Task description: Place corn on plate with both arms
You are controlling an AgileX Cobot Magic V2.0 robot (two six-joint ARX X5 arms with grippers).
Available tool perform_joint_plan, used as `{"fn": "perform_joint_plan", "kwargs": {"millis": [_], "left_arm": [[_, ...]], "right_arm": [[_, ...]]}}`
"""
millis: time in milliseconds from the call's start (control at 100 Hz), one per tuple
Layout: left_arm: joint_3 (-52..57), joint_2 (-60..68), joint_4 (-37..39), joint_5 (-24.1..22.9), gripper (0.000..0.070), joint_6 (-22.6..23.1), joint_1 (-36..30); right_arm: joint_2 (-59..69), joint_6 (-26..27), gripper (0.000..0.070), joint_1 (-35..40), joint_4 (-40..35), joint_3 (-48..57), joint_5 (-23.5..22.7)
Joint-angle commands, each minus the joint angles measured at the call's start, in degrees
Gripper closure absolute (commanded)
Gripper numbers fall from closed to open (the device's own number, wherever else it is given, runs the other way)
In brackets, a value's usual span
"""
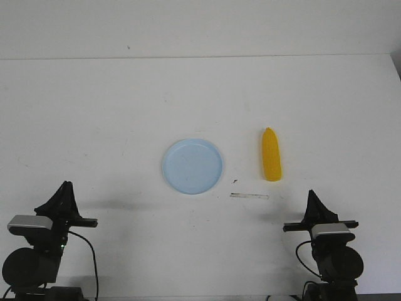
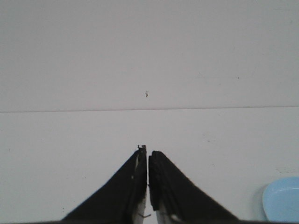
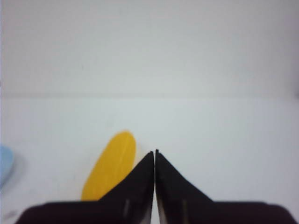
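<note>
Both pairs of fingers are pressed together with only a hairline slit between them, and neither pair holds or touches anything. On the left gripper (image 2: pixel 147 151) the black fingers (image 2: pixel 131 186) meet in a point over bare white table (image 1: pixel 94 113); on the right gripper (image 3: pixel 154 153) the fingers (image 3: pixel 175 186) do the same. Counted: two arms, one plate, one corn. Seen from the front, the left gripper (image 1: pixel 65 186) sits at the near left corner and the right gripper (image 1: pixel 311 195) at the near right corner, both well apart from the task's things. One corn (image 1: pixel 271 154) lies flat on the table right of the plate (image 1: pixel 192 165), near it but not touching, its tapered tip pointing away from the robot. It lies ahead of the right gripper; in the right wrist view the corn (image 3: pixel 111 166) shows just beside the fingers, partly hidden behind them. A sliver of the plate (image 2: pixel 281 199) shows at the edge of the left wrist view. One thin dark strip (image 1: pixel 249 196) lies on the table near the corn's blunt end
</note>
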Motion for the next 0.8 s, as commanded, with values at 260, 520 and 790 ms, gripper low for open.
{"fn": "perform_joint_plan", "kwargs": {"millis": [260,520,790], "left_arm": [[0.5,-0.1,0.6,0.1,0.0698,-0.1,0.2],[0.5,-0.1,0.7,0.1,0.0698,-0.1,0.2],[0.5,-0.1,0.6,0.1,0.0698,-0.1,0.2]], "right_arm": [[16.0,-2.2,0.0696,0.1,-5.2,11.9,-0.1],[34.5,-2.2,0.0696,0.1,-13.8,24.0,-0.4],[50.9,2.5,0.0696,1.2,-22.9,37.7,-0.4]]}}
